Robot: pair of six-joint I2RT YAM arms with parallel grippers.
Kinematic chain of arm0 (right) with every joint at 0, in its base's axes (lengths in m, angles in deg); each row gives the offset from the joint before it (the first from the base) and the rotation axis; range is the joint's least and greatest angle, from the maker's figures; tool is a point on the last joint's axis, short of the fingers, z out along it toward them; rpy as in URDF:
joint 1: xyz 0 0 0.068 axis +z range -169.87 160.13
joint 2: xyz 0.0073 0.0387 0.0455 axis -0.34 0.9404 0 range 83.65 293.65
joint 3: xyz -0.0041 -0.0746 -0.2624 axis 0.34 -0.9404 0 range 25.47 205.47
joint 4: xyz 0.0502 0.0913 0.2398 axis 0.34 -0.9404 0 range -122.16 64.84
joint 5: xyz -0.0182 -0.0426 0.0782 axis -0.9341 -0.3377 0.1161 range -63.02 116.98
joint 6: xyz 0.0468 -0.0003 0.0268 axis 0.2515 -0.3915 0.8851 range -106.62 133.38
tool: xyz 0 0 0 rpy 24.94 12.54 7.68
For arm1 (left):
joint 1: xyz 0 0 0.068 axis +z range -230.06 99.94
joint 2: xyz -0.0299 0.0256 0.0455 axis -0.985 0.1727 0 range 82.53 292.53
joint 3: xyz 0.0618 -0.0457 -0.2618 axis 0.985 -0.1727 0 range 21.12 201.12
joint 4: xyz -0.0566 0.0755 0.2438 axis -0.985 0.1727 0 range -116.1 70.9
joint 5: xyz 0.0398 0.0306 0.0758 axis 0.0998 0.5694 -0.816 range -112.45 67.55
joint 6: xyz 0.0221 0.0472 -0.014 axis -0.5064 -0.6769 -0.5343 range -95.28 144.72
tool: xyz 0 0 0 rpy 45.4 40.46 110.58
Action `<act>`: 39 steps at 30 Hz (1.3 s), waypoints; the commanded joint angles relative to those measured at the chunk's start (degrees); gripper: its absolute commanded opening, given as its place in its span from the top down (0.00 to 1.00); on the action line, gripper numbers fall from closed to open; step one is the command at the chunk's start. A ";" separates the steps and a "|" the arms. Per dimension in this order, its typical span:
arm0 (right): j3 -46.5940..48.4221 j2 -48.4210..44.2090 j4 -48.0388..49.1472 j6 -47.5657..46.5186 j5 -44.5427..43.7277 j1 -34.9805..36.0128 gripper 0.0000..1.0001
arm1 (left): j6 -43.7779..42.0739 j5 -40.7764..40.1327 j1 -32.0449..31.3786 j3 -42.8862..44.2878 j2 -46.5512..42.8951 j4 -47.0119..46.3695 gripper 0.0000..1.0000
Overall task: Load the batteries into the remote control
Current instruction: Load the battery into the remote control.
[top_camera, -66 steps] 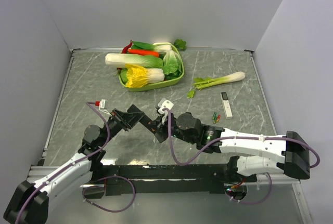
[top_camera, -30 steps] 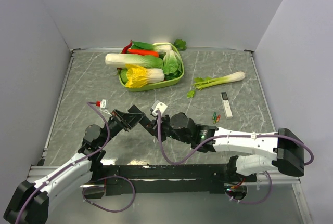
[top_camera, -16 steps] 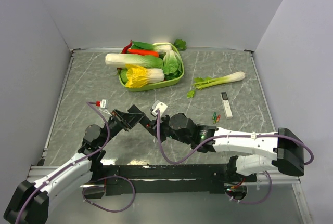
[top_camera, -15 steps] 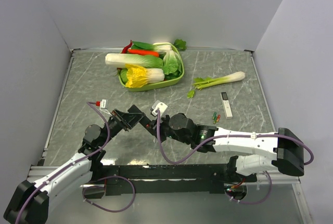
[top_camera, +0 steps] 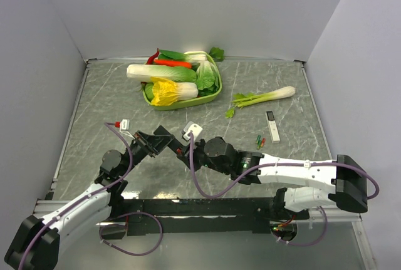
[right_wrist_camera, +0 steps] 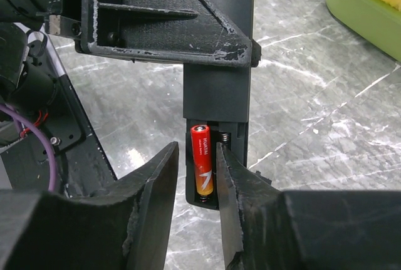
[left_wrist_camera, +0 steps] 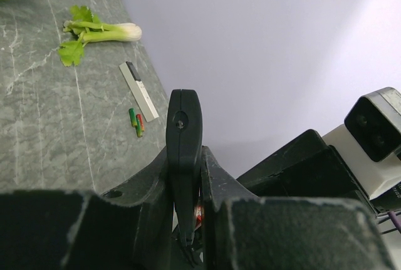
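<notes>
Left gripper [left_wrist_camera: 185, 179]: pressed tight on the remote control [left_wrist_camera: 183, 126]; I see the remote edge-on and upright between the fingers.
Right gripper [right_wrist_camera: 196, 154]: jaws spread a little, one on either side of the red battery [right_wrist_camera: 202, 170]. I make out a gap on its left; the right finger sits just beside it.
Red battery: lies in the open slot on the remote's back; a spring shows in the bay beside it.
Spare batteries [top_camera: 260, 140]: green and red, on the table [top_camera: 100, 113], right of the grippers, just beside the white device [top_camera: 272, 126].
Background: celery [top_camera: 263, 96] lies beyond the device; I see a green tray [top_camera: 210, 98] of vegetables at the far side.
</notes>
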 commanded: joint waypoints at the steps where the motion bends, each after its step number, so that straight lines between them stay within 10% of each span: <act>1: 0.78 -2.38 -0.63 -0.61 -2.10 0.08 0.60 | 1.79 0.40 0.09 2.54 0.02 -4.66 0.99; 27: 3.84 -12.23 -6.78 -5.35 2.55 -0.19 0.34 | 5.57 -2.15 0.09 2.71 -1.30 1.14 0.99; 39: 24.91 -1.78 -33.90 2.19 7.74 -1.42 0.37 | 7.94 -1.98 0.01 6.05 -3.23 7.73 0.99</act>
